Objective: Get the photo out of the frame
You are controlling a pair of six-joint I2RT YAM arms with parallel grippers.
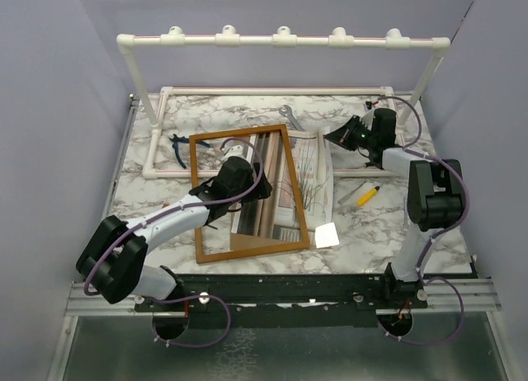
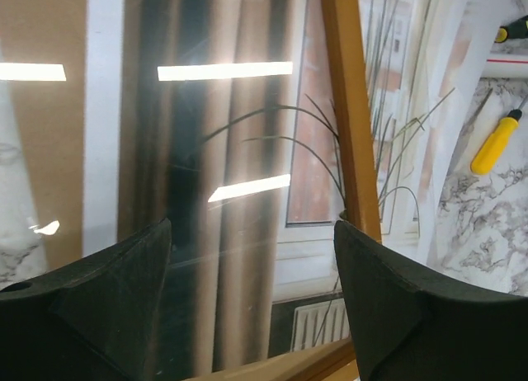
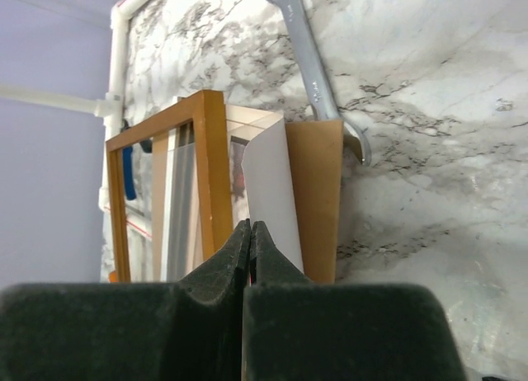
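The frame (image 1: 196,195), with its orange-brown border and glossy glass, lies tilted on the marble table. The photo (image 1: 312,179), showing curtains and a grassy plant, sticks out from under its right side. My left gripper (image 1: 224,195) is open low over the glass. In the left wrist view its fingers (image 2: 412,307) straddle the glass near the frame's border (image 2: 351,109). My right gripper (image 1: 330,138) is shut at the photo's far right corner. In the right wrist view it (image 3: 251,226) pinches the white sheet edge (image 3: 268,183), with the brown backing board (image 3: 318,199) beside it.
A silver wrench (image 1: 289,115) lies behind the frame. Blue-handled pliers (image 1: 180,146) lie at the far left. A yellow-handled screwdriver (image 1: 369,194) and a small white card (image 1: 327,235) lie at the right. A white pipe rack (image 1: 280,41) spans the back.
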